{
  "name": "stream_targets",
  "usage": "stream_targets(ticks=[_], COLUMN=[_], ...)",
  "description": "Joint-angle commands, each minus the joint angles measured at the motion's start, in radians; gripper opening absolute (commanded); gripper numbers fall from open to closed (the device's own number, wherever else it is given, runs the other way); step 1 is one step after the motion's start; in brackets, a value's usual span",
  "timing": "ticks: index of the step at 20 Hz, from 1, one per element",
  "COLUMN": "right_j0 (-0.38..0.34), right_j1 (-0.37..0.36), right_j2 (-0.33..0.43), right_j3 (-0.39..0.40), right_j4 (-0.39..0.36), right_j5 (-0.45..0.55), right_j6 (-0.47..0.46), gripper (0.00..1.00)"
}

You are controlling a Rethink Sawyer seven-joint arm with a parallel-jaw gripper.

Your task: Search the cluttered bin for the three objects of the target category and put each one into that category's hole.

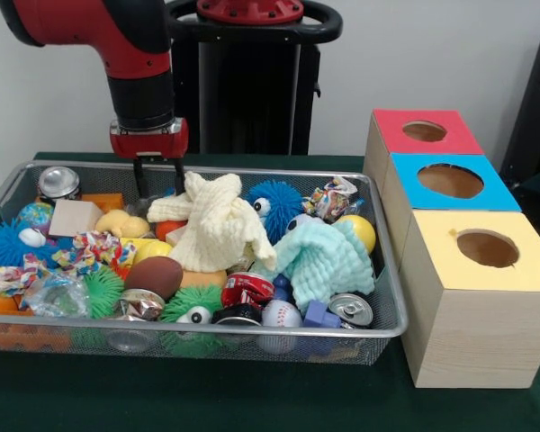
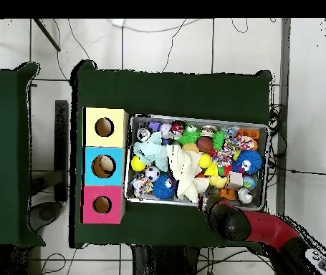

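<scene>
1. Fingers (image 1: 157, 173) of the gripper (image 1: 159, 177) hang spread, holding nothing, at the bin's (image 1: 391, 315) far edge.
2. We judge the yellow cloth (image 1: 214, 227), mid-bin just right, soft and light; pinch a raised fold.

A plain pale grey wall (image 1: 450, 54) stands behind; below, a white tiled floor (image 2: 165, 43) crossed by what look like thin dark cables (image 2: 87, 50).

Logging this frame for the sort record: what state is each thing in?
gripper: open, lowered at the bin's far edge, holding nothing
wire bin: full of clutter
yellow cloth: draped on the pile
teal cloth: crumpled
red can: crushed
three boxes: upright, holes open
</scene>
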Motion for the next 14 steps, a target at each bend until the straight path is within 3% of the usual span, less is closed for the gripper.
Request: stream_targets(ticks=[1,14], right_j0=[-0.018,-0.031], right_j1=[0.050,0.059], right_j2=[0.075,0.100], right_j3=[-0.104,-0.138], right_j4=[-0.044,-0.032], right_j5=[0.029,0.071], right_j6=[-0.016,-0.043], gripper=[1.00,1.00])
